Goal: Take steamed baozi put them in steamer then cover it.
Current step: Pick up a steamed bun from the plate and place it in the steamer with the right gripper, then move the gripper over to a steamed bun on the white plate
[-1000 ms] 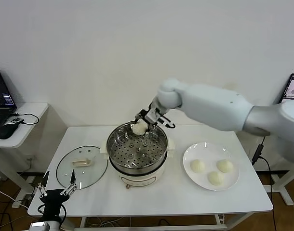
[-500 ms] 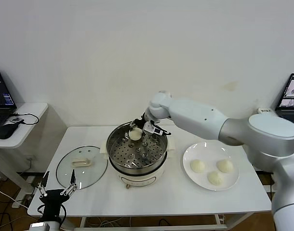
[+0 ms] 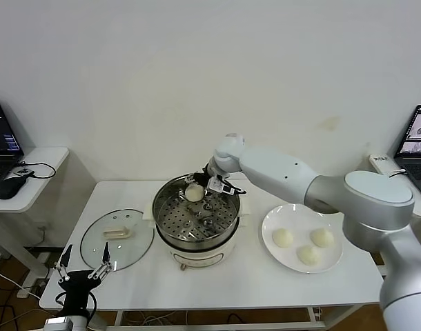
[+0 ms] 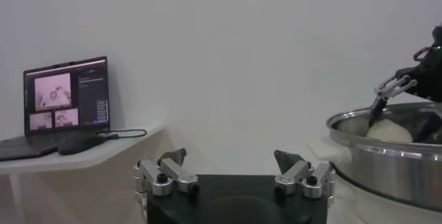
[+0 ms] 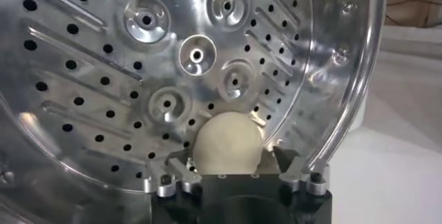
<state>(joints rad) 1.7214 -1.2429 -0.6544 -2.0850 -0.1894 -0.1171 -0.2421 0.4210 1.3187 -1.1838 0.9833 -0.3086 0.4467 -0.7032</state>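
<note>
Right gripper (image 3: 200,189) reaches into the steamer (image 3: 197,238) at its far rim, fingers open around one steamed baozi (image 5: 227,148), low over the perforated tray (image 5: 138,73). Three more baozi (image 3: 308,254) sit on the white plate (image 3: 335,262) beside it. Glass cover (image 3: 116,238) lies on the worktop (image 3: 252,283). Left gripper (image 4: 233,173) parked near the worktop's front edge, fingers spread, holding nothing.

Cream-white baozi (image 3: 194,194); shiny perforated steel steamer (image 3: 197,238)

Nothing here can be read: the laptop (image 4: 65,101) at nine o'clock shows only blurred windows, and the steamer (image 3: 197,221) carries no legible marking.
</note>
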